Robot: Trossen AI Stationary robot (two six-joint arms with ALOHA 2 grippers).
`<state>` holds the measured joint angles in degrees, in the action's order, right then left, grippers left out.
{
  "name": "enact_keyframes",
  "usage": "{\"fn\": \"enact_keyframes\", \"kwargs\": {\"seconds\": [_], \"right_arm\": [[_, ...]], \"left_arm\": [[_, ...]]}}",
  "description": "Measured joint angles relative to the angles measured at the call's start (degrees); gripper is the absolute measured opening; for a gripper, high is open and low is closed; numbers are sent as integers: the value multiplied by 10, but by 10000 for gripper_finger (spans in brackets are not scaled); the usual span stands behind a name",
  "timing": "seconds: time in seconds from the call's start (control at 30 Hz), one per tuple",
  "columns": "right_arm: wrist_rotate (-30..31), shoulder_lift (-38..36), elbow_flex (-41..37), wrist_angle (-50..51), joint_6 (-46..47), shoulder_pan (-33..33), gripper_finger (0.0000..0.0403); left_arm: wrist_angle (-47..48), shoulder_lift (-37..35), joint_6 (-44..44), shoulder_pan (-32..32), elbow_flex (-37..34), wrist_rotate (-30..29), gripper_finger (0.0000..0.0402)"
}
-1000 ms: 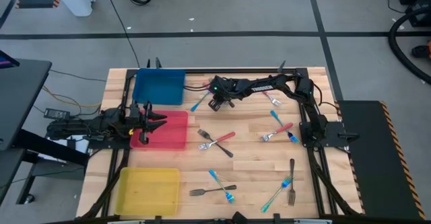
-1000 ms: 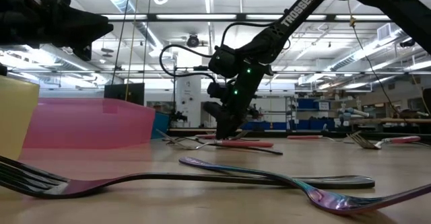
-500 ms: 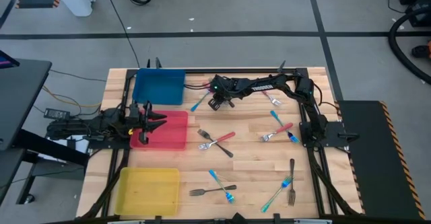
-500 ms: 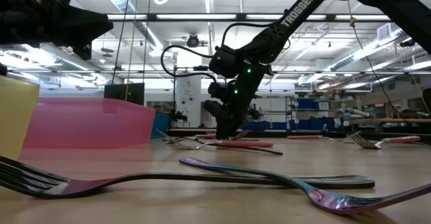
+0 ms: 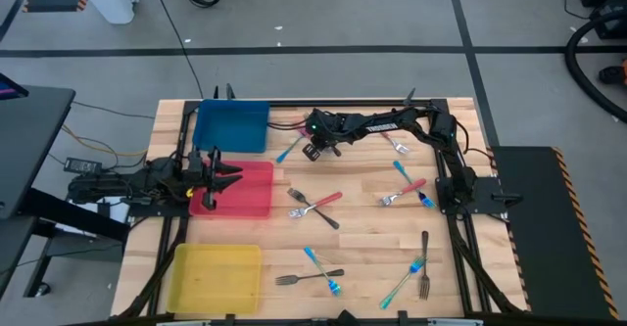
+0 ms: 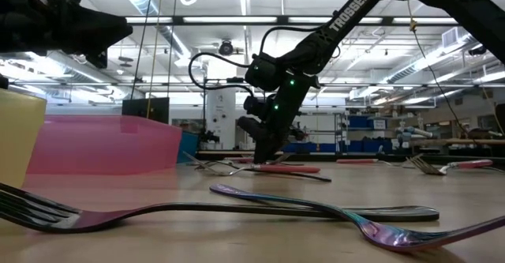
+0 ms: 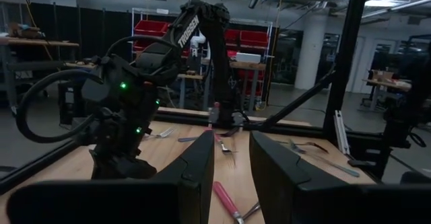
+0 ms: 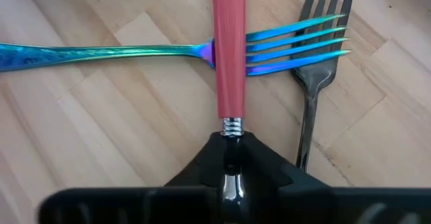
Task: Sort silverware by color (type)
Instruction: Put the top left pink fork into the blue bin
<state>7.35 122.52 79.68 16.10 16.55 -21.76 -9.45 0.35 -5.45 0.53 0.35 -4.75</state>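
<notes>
While the left gripper (image 5: 223, 176) waits over the red bin (image 5: 257, 197) with its fingers slightly parted, the right gripper (image 5: 312, 152) is down at the table top a little way right of the blue bin (image 5: 231, 127), clenched on a red-handled fork (image 8: 229, 56) that still lies across a blue fork (image 8: 155, 50), beside a dark fork (image 8: 313, 93)

Wooden table (image 5: 362, 218): blue bin (image 5: 231, 126), red bin (image 5: 241, 190), yellow bin (image 5: 215, 276), scattered forks (image 5: 313, 207).
</notes>
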Motion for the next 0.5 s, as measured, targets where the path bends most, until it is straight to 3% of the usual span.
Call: {"fn": "enact_keyframes", "kwargs": {"seconds": [0.33,0.5], "right_arm": [[-2,-8,-1,1,-1,1,25],[-25,-47,-6,25,-11,4,25]], "left_arm": [[0,0,2,0,0,0,96],[-3,0,2,0,0,0,96]]}}
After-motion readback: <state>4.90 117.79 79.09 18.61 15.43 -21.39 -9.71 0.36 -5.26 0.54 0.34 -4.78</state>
